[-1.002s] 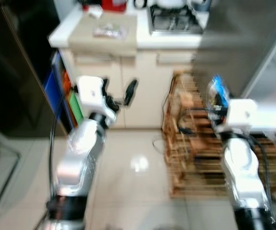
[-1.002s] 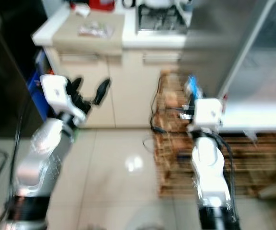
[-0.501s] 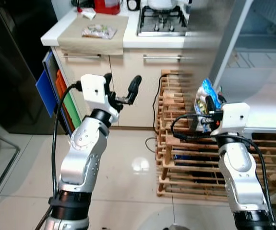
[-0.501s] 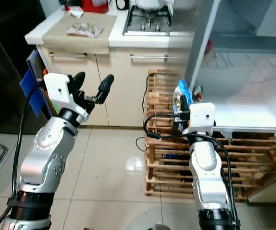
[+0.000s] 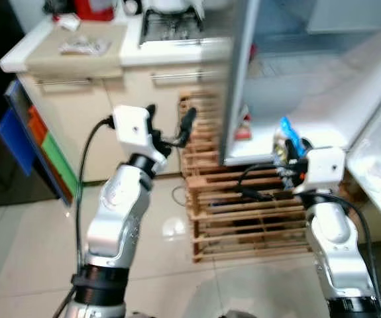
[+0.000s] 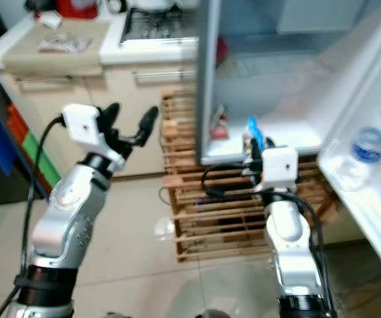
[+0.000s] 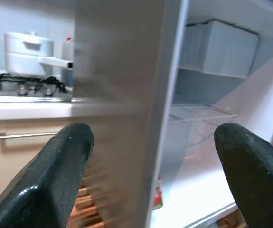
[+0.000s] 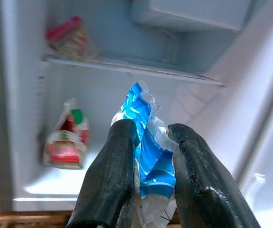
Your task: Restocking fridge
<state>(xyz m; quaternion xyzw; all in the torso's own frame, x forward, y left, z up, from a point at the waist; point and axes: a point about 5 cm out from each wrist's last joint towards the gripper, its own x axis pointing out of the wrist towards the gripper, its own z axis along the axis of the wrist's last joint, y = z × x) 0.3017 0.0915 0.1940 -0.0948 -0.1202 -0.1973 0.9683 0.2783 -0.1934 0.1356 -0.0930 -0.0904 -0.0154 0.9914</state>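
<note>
Before open fridge [image 5: 289, 73] | right gripper [image 8: 148, 142] — clamps blue packet [image 8: 148, 156] | left gripper [image 5: 169, 126] — wide

The crinkled blue and silver foil packet [image 8: 148, 142] looks glossy, pinched between the matt black rubbery fingers [image 8: 108, 180] of the right gripper [image 8: 148, 183]. The open white fridge [image 5: 323, 106] has smooth plastic walls and a brushed grey metal side edge [image 7: 122, 95]. The slatted rack [image 5: 243, 205] is bare light wood. The pale tiled floor [image 5: 163, 228] shines. The left gripper [image 7: 150, 166] has matt black pads.
</note>
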